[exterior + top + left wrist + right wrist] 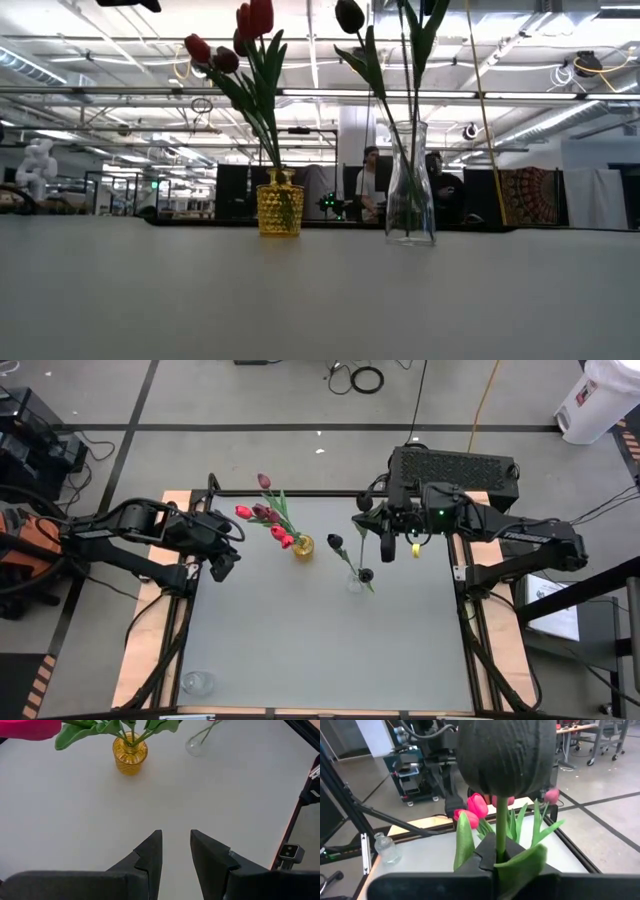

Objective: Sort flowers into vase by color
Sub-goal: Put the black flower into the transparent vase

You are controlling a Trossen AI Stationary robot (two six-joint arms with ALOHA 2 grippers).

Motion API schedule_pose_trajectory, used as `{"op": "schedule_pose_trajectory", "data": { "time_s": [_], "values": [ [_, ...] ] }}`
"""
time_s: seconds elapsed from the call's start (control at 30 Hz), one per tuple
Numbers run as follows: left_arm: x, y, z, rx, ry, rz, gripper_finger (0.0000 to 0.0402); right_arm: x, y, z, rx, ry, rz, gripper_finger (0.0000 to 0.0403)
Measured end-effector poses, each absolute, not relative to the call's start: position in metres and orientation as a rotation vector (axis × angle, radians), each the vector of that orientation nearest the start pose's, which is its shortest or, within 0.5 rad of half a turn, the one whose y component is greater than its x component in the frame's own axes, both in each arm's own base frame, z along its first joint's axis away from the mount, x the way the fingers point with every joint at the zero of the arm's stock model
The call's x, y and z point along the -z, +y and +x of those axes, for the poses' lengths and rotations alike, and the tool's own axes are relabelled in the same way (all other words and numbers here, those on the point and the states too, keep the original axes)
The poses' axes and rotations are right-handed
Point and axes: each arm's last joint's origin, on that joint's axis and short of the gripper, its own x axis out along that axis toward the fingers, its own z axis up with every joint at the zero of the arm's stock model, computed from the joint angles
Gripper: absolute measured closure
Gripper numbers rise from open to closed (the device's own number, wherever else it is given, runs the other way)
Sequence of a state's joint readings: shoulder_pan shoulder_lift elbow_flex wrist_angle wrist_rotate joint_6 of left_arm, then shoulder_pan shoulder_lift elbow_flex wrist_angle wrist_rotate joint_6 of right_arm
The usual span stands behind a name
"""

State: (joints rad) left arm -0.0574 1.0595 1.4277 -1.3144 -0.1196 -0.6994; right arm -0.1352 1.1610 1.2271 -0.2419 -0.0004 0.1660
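Near the table's (300, 650) far edge, the right claw (496, 857) pinches a near-black tulip (506, 755) by its stem, presumably bound for the clear vase (355, 582) (the left claw (176, 851) waits part-open, empty).

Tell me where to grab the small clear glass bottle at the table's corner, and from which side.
Grip the small clear glass bottle at its narrow neck, coming straight down from above: it stands upright, neck slimmer than body. The open left end effector is probably best; the right end effector holds a black artificial tulip.
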Motion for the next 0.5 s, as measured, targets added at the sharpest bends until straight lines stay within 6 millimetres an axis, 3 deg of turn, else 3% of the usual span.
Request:
{"op": "schedule_pose_trajectory", "data": {
  "time_s": [0.5],
  "values": [
    [-0.400, -0.005, 0.154, -0.382, 0.878, -0.563, 0.0295, -0.372, -0.035, 0.256, 0.151, 0.170, 0.182, 0.0403]
  ]
}}
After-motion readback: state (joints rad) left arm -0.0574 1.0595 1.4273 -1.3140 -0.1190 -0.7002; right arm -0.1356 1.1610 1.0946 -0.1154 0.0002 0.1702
